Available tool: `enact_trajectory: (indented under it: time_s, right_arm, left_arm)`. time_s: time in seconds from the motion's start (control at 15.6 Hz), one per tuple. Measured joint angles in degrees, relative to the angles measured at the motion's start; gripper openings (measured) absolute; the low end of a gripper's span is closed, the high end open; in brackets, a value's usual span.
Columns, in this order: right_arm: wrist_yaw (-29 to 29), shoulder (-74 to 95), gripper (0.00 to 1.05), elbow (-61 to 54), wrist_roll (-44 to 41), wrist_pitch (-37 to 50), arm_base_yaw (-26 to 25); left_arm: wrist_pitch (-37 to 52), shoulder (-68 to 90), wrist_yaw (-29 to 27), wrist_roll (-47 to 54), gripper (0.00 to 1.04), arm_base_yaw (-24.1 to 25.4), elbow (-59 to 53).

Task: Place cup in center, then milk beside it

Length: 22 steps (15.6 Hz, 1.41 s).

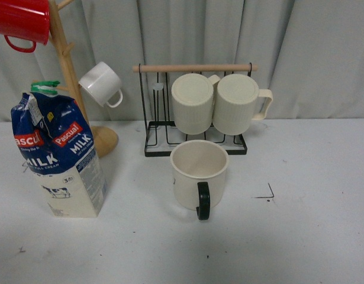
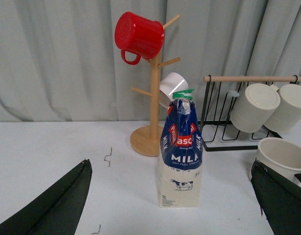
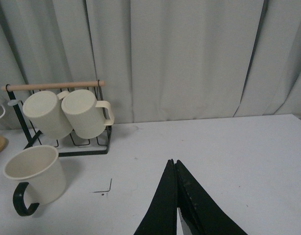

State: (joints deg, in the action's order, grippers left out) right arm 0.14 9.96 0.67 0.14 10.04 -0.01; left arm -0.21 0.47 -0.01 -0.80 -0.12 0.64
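Note:
The cup [image 1: 197, 174], cream with a black handle facing me, stands upright on the white table in front of the black rack. It also shows in the right wrist view [image 3: 35, 180] and, partly hidden by a finger, in the left wrist view [image 2: 282, 155]. The milk [image 1: 58, 155], a blue-and-cream carton with a green cap, stands upright at the left; in the left wrist view it [image 2: 180, 156] stands ahead, between the spread jaws of my open, empty left gripper [image 2: 172, 191]. My right gripper [image 3: 173, 163] is shut and empty over bare table right of the cup. Neither gripper shows in the front view.
A black wire rack [image 1: 196, 145] with a wooden bar holds two ribbed cream mugs [image 1: 193, 102] behind the cup. A wooden mug tree [image 1: 69, 65] behind the milk carries a red mug [image 1: 22, 22] and a small white cup [image 1: 102, 84]. Grey curtain hangs behind the table.

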Motion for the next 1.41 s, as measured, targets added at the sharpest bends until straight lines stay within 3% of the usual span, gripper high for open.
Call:
enact_trajectory:
  time_s: [0.13, 0.32, 0.45, 0.58, 0.71, 0.77, 0.96, 1.09, 1.41]
  right_arm:
    - [-0.11, -7.91, 0.02, 0.02, 0.0, -10.56, 0.0]
    - [-0.13, -9.7, 0.02, 0.02, 0.0, -10.21, 0.0]
    - [-0.13, -9.7, 0.15, 0.02, -0.02, -10.23, 0.0]
    - [-0.13, -9.7, 0.37, 0.02, -0.02, -10.25, 0.0]
    - [-0.17, -9.7, 0.57, 0.02, -0.02, -10.14, 0.0]
    - [-0.17, -9.7, 0.7, 0.02, 0.0, -10.23, 0.0]
    - [-0.17, -9.7, 1.0, 0.02, 0.02, -10.23, 0.0]
    - [-0.17, -9.7, 0.98, 0.02, 0.0, -10.23, 0.0]
    - [-0.17, -9.7, 0.98, 0.02, 0.0, -10.23, 0.0]
  left_arm:
    - [0.02, 0.0, -0.02, 0.0, 0.98, 0.0, 0.0]
    - [0.0, 0.0, 0.02, 0.0, 0.98, 0.0, 0.0]
    - [0.04, 0.0, -0.02, 0.0, 0.98, 0.02, 0.0]
    - [-2.73, 0.55, 0.61, -0.76, 0.98, 0.31, 0.61]
    - [-22.62, 16.39, 5.22, -9.79, 0.98, 2.73, 12.07]
    - [-22.82, 22.6, 5.92, -13.73, 0.98, 2.16, 17.33]
    - [-8.44, 35.71, 6.58, -13.99, 0.98, 1.38, 27.3]
    - [2.95, 51.34, 7.56, -12.11, 0.98, 1.18, 31.67]
    - [14.32, 77.44, 7.87, -7.23, 0.98, 0.81, 41.09]
